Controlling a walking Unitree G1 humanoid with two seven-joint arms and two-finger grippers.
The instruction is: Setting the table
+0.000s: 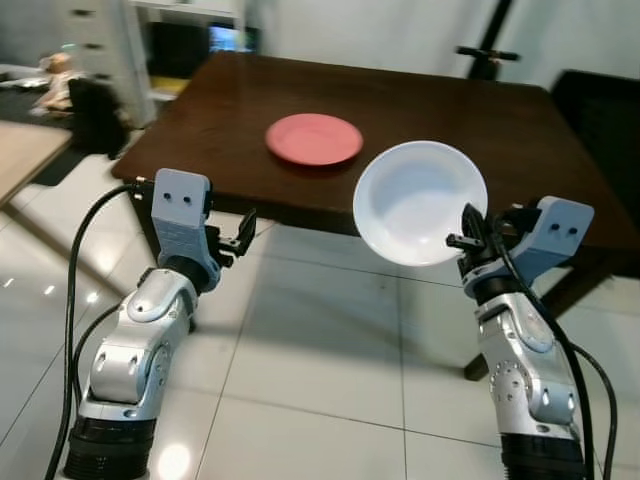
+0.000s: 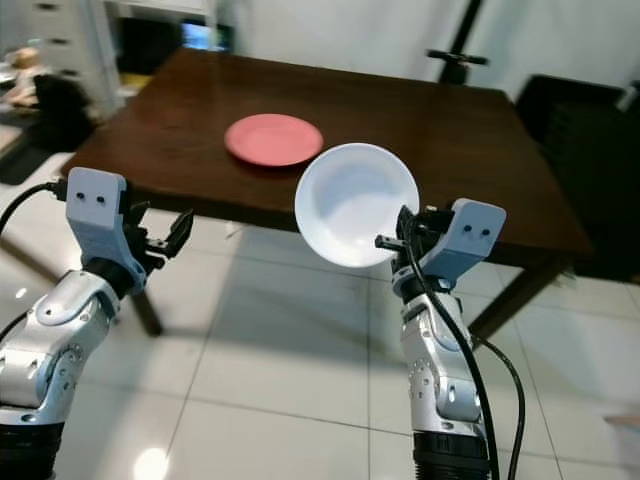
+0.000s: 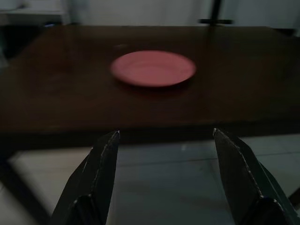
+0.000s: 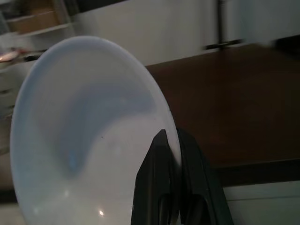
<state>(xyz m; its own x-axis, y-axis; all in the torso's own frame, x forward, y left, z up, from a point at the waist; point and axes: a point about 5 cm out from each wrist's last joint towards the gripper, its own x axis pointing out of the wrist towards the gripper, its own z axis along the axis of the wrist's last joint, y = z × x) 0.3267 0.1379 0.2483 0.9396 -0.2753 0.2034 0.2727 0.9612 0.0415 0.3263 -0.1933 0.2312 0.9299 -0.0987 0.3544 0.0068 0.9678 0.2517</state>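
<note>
White bowl (image 1: 420, 202) tilted, pink plate (image 1: 313, 138) flat

White tiled floor (image 1: 300, 340); dark bag (image 1: 95, 115) near a cabinet (image 1: 100, 40).

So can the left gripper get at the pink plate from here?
Probably yes: the left gripper is open and empty, facing the pink plate, with bare table between them, though it is short of the edge.

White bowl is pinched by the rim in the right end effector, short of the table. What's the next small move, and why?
Probably carry the white bowl forward over the dark table. The right end effector holds it tilted, over the floor at the near edge. Aim for bare tabletop to the right of the pink plate, then level it.
</note>
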